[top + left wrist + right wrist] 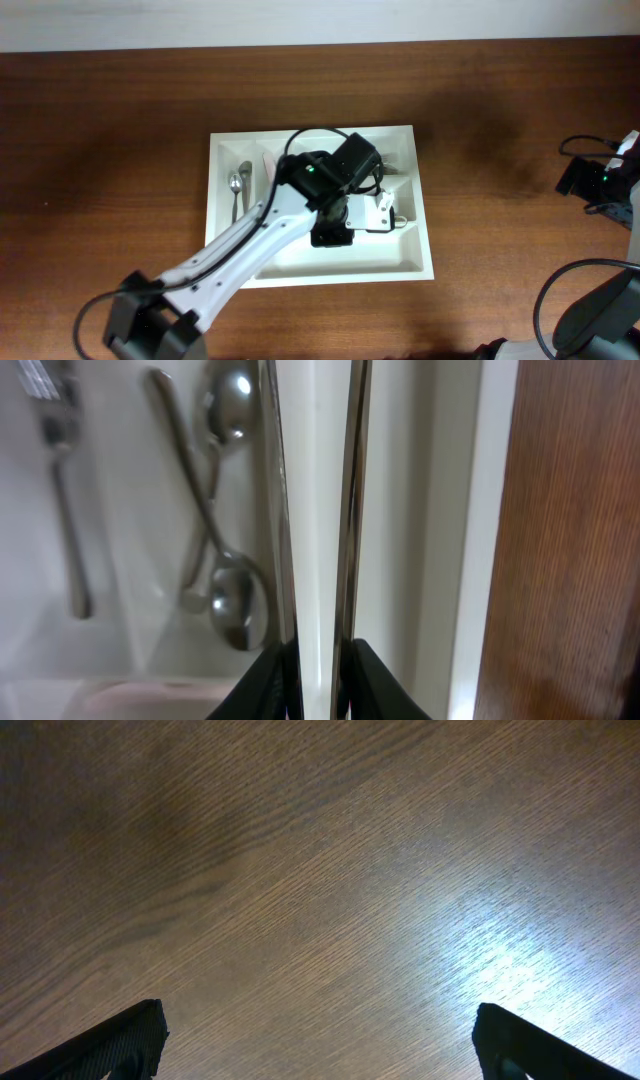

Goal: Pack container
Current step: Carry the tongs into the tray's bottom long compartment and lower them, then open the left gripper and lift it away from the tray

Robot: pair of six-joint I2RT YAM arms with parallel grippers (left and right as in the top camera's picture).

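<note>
The left gripper (322, 660) hangs low over the middle of the container (424, 240), its fingers (372, 678) close together and holding two thin shiny metal arms, like those of tongs, that run away from them. Just left of the metal arms, two spoons (232, 600) lie crossed in one compartment, and a fork (62, 490) lies further left. On the other side comes the container's white wall, then the brown wooden table (580, 510). From above, the left arm reaches in from the near left and hides much of the container's centre. The container is a large white rectangular tray with several compartments, lying flat in the middle of the table. The right gripper (320, 1020) is well apart at the far right edge, its fingers spread wide over bare wood, holding nothing.
</note>
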